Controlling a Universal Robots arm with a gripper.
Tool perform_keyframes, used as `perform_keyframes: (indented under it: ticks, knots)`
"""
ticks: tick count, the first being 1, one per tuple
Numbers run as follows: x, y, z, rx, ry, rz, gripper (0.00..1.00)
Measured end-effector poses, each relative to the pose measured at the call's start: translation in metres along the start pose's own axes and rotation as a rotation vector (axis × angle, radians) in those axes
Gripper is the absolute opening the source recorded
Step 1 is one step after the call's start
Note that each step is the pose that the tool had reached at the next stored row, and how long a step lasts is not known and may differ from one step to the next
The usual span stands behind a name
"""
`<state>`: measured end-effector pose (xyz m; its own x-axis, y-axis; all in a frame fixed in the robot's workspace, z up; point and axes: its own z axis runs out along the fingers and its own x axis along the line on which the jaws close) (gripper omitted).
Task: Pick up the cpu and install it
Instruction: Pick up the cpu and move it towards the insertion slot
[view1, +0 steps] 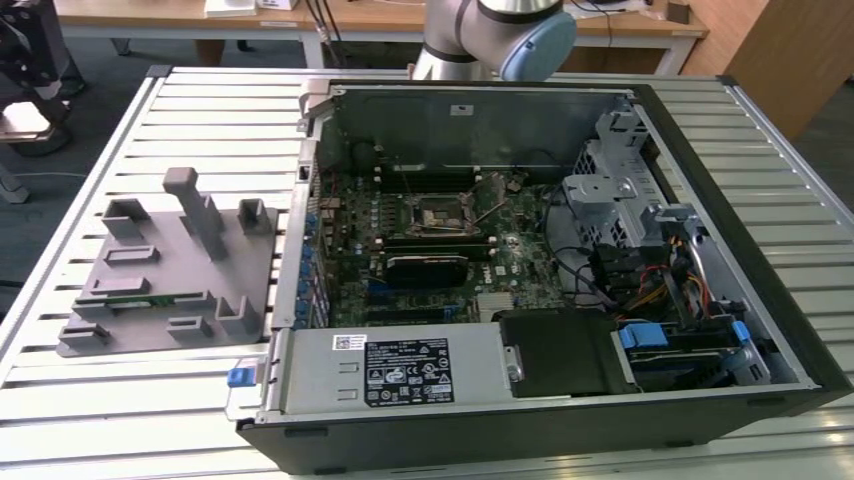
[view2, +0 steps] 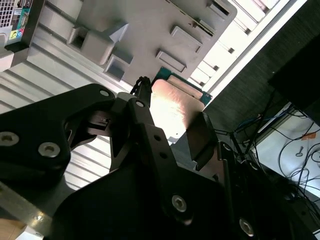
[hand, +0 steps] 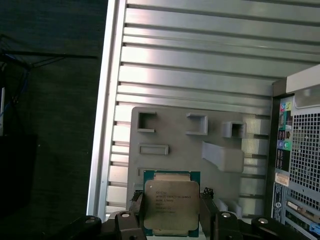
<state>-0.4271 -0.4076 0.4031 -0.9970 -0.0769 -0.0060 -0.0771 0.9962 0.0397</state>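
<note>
The gripper (hand: 171, 221) is closed on the cpu (hand: 171, 204). In the first wrist view its black fingers (hand: 138, 212) press against two opposite edges of the chip. The silvery top plate faces the camera and the green rim shows around it. In the second wrist view the same chip sits between the two dark finger pads (view2: 200, 137), its metal face catching the light.

Held this way, the cpu hangs past the far left corner of the grey tray (hand: 170, 130), clear of its moulded pockets. The tray lies on the slatted metal table (hand: 200, 60), just beside the open computer case (hand: 300, 150).

In the exterior view a narrow green memory stick (view1: 134, 297) lies in a tray slot. Inside the case, the black square socket (view1: 443, 213) sits on the motherboard with nothing in it. The arm (view1: 497, 30) rises behind the case.
</note>
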Motion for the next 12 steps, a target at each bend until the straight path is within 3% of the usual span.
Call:
perform_keyframes:
  ticks: [12]
  knots:
    - [-0.0132,-0.0010,0.0001,0.0000,0.0000,0.000,0.53]
